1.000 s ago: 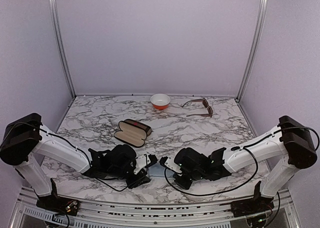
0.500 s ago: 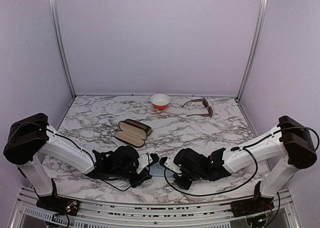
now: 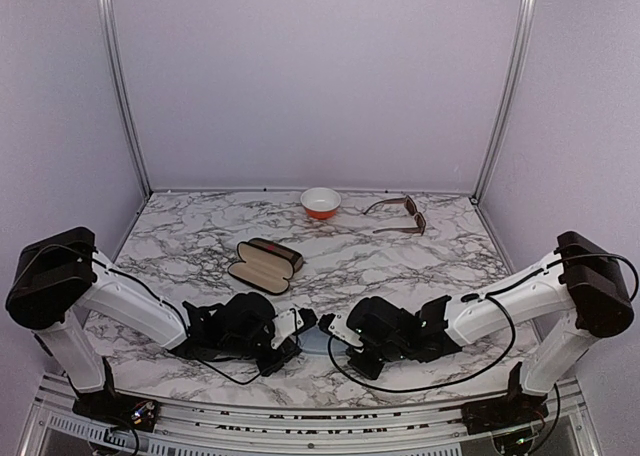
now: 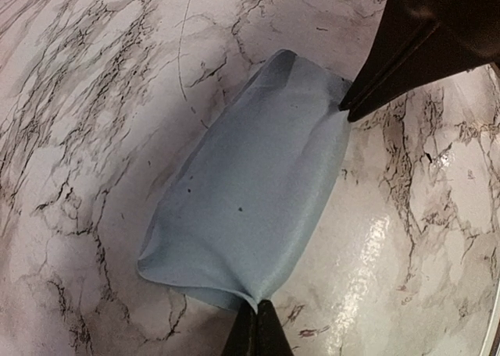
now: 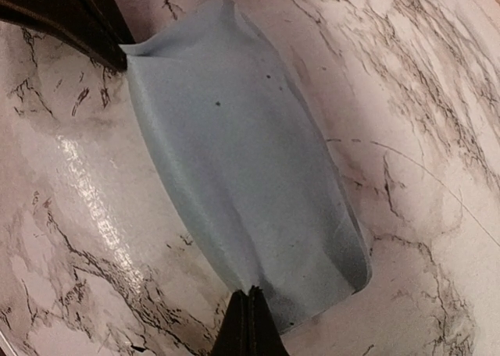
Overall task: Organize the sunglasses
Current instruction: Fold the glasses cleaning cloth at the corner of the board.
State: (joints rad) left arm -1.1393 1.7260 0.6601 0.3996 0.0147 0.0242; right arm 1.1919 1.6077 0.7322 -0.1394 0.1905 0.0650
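A brown, thick-framed pair of sunglasses (image 3: 402, 216) lies with arms unfolded at the back right of the marble table. Near the front middle, a light blue cloth (image 4: 250, 192) (image 5: 242, 169) is stretched just over the tabletop between both grippers. My left gripper (image 4: 256, 325) (image 3: 303, 322) is shut on one corner of the cloth. My right gripper (image 5: 248, 317) (image 3: 327, 327) is shut on the corner at the other end of the same long edge. Each wrist view shows the other gripper's dark fingers pinching the far corner.
An open brown glasses case (image 3: 265, 264) lies left of centre, behind the left gripper. An orange and white bowl (image 3: 320, 202) stands at the back middle. Purple walls with metal posts close in the table (image 3: 200, 236) on three sides.
My left gripper has closed its jaws on the cloth's corner and shifted slightly to the right. The right gripper has stayed shut on its corner.
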